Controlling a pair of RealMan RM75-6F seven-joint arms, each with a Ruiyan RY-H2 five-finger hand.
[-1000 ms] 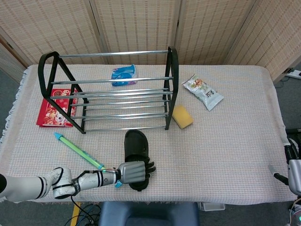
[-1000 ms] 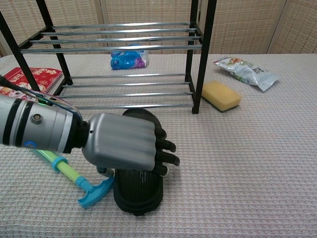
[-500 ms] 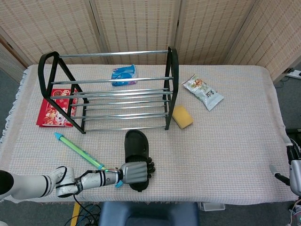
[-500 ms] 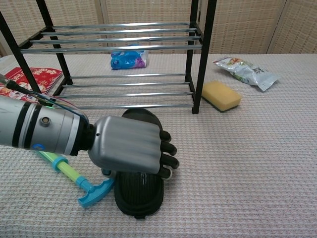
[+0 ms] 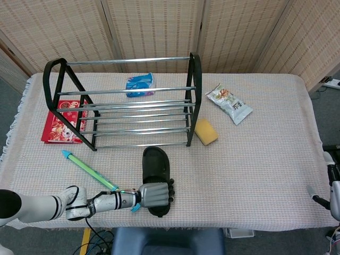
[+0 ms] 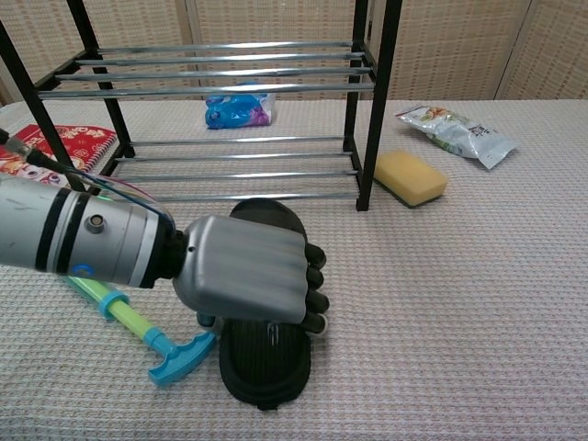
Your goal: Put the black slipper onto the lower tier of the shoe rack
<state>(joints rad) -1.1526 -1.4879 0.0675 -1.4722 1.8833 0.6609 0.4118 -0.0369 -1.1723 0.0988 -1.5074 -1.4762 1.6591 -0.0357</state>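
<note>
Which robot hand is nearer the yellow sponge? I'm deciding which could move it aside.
Left. The left robot hand rests over the black slipper, in front of the sponge. The right robot hand sits at the table's far right edge.

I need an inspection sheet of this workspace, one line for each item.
Surface: table under a woven cloth.
Job's things: black slipper lies on the cloth before the shoe rack; both tiers bare.
Clutter: sponge, snack bag, blue packet, red book, green toy tool.
Hands: left hand covers the slipper's middle, fingers curled over its edge; right hand at the table's edge.
Cables: wires along the left forearm.
Surroundings: wicker screens.
</note>
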